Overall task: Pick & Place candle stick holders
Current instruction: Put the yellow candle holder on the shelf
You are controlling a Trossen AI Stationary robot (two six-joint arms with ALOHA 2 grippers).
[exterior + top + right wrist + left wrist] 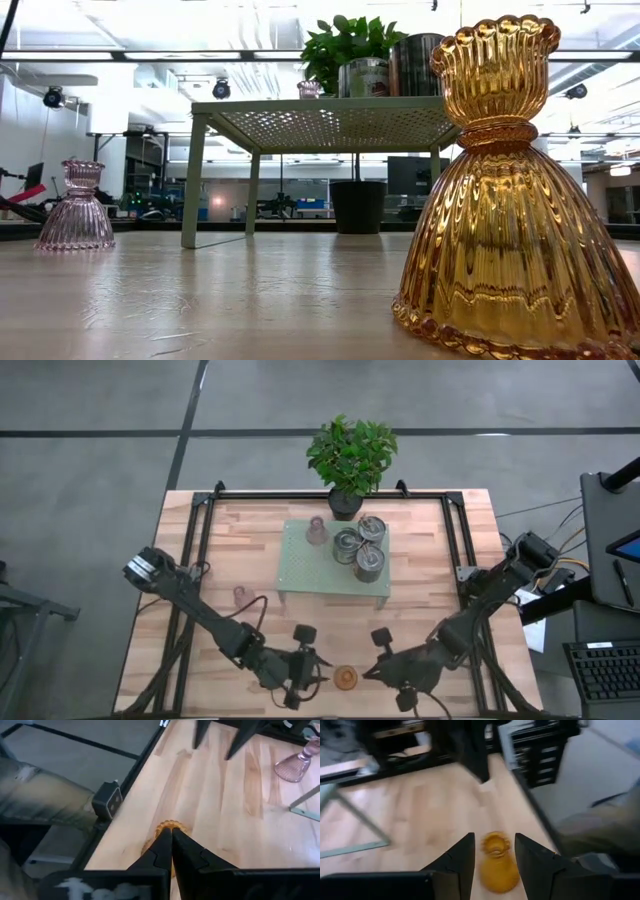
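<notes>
The amber holder (515, 190) and 1 pink holder (240, 596) wait on the desk (420, 620), left gripper (298, 682) part open, right gripper (378, 672) closed, 4 already up on the green stand (300, 565).

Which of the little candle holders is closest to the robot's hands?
The amber-orange ribbed glass candle holder, standing alone at the table's front edge between the left hand and the right hand. The pink and silvery ones stand farther back.

Small raised stand (300, 565) mid-table, potted plant (350, 455) behind it. On stand: three metal holders (360, 547) clustered right, one glass holder (316, 532) back left. Another glass holder (240, 596) on table, left of stand. Third holder (345, 678) at front edge, between left gripper (305, 678) and right gripper (380, 672).
</notes>
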